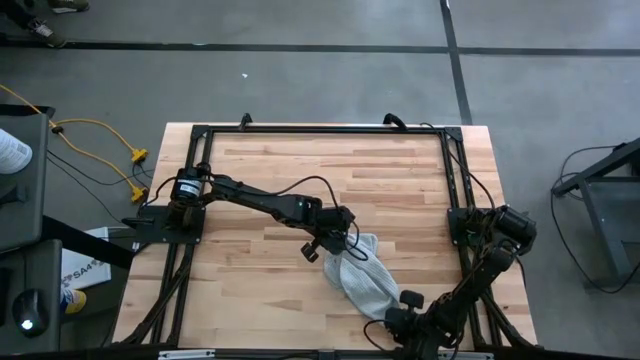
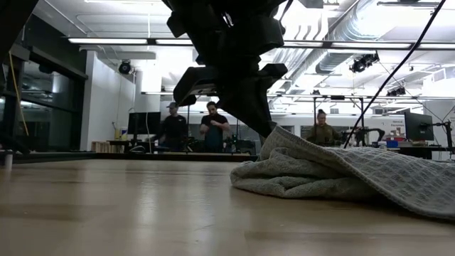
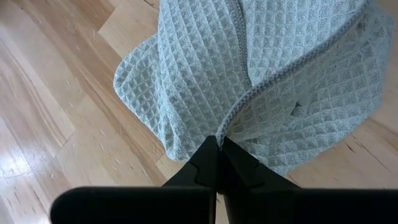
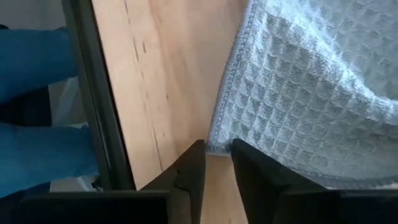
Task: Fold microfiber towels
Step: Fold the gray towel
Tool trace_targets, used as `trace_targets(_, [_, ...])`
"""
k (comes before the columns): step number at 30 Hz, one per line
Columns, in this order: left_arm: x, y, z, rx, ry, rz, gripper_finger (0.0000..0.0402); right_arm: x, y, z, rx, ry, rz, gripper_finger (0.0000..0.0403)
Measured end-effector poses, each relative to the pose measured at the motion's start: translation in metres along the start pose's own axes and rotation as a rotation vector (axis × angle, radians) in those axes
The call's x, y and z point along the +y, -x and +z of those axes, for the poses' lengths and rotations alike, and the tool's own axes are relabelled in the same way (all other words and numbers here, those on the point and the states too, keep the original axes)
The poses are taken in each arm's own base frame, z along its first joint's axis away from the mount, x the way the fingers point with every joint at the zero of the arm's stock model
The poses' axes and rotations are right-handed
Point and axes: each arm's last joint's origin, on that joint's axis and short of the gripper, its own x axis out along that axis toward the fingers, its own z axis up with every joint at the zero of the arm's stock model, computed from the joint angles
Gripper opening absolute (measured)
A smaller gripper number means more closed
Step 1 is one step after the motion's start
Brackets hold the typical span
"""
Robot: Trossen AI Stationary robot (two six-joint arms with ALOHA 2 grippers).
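Observation:
The light grey-blue waffle-textured towel (image 1: 362, 277) lies crumpled on the wooden table, right of centre and toward the near edge. My left gripper (image 1: 337, 240) is at the towel's far-left end, shut on it; it also shows in the low view (image 2: 264, 126). My right gripper (image 1: 402, 308) is at the towel's near end. Its fingers are open and stand on either side of a hemmed corner (image 4: 216, 147). I cannot tell whether they touch it. My left gripper pinches a hemmed edge of the towel (image 3: 219, 132) between its two fingertips, where the cloth folds over itself. The fingers come from above, slanting down. The held part (image 2: 276, 136) is raised a little; the rest of the towel lies slack on the table.
A black frame (image 1: 320, 128) runs along the table's far, left and right sides. Bare wood lies left of and beyond the towel. The table's near edge and a black rail (image 4: 99, 93) are close to my right gripper. People stand in the room beyond the table (image 2: 213, 124).

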Motion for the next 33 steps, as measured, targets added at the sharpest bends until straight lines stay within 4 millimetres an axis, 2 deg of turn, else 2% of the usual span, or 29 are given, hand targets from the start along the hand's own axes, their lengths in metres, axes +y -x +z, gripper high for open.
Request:
trace_targets(8, [-0.001, 0.000, -0.001, 0.006, 0.017, -0.006, 0.0001, 0.000, 0.000, 0.000, 0.000, -0.020, -0.003, 0.0009])
trace_targets(22, [0.000, 0.000, 0.000, 0.007, 0.017, 0.010, 0.0001, -0.004, 0.007, 0.003, -0.060, 0.011, -0.035, 0.0005])
trace_targets(33, [0.008, 0.029, 0.007, -0.004, 0.021, 0.104, 0.0001, -0.020, 0.031, 0.009, -0.120, -0.024, -0.169, 0.0004])
